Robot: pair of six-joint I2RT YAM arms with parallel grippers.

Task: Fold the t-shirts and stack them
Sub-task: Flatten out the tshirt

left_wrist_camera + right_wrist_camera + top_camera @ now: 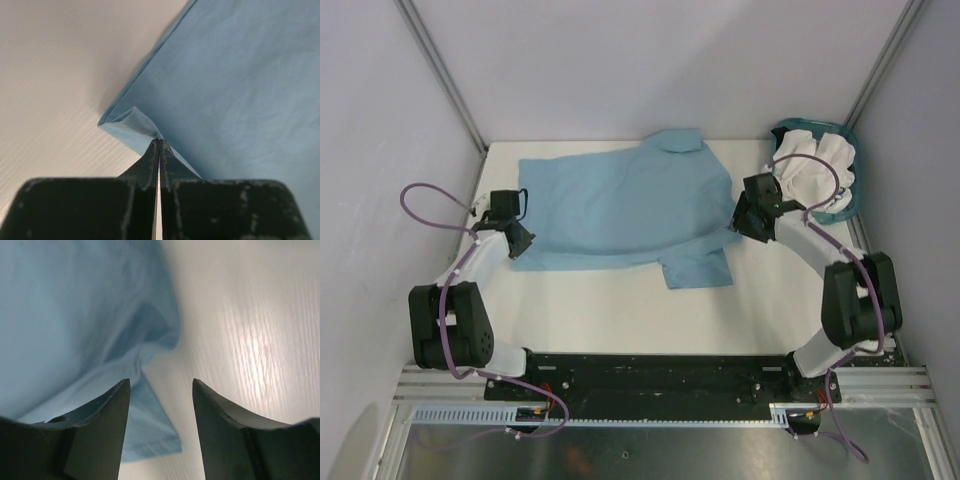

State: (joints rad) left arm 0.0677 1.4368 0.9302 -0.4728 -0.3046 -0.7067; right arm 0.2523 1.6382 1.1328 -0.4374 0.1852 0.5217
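The light blue t-shirt (625, 205) lies spread on the white table, its print not showing. My left gripper (520, 243) is shut on the shirt's near left hem corner; the left wrist view shows the pinched blue corner (132, 122) at the closed fingertips (159, 145). My right gripper (738, 225) is open at the shirt's right side, by the sleeve. In the right wrist view the blue cloth (75, 315) lies under and left of the spread fingers (112, 410), with bare table between them. White t-shirts (815, 165) are bunched in the teal basket (845, 205).
The teal basket stands at the back right corner of the table (620, 310), just behind my right arm. Grey walls and metal posts enclose the table on the left, back and right. A sleeve (698, 268) sticks out toward the near side.
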